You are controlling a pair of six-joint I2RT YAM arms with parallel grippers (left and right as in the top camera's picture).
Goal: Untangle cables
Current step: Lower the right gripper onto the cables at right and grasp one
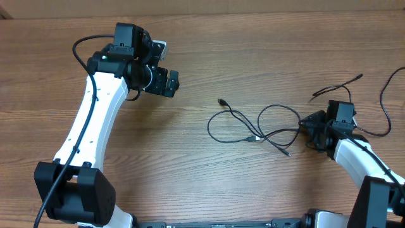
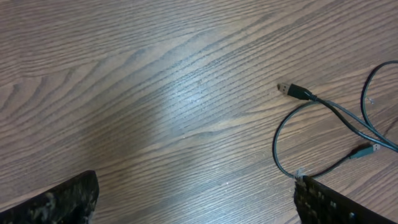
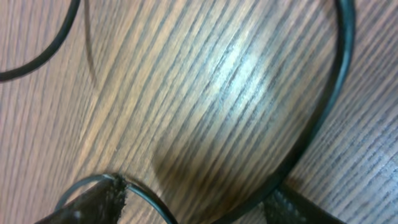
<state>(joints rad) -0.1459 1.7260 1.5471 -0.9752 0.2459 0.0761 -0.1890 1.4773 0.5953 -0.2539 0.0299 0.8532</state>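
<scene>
The cables [image 1: 255, 137] lie in loose, overlapping loops on the wooden table [image 1: 190, 171], right of centre. The right gripper [image 1: 307, 126] sits low at their right edge, jaws apart, with a strand crossing between them. The left gripper [image 1: 171, 83] hangs spread wide, well apart from the loops.

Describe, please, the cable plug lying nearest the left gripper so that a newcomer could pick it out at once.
On the wooden table, right of centre, thin black cables lie in loose loops. At their upper left end in the overhead view sits a small plug. Unlike the other plug tips, which lie lower or farther right, it rests alone on bare wood, nearest the left gripper.
</scene>
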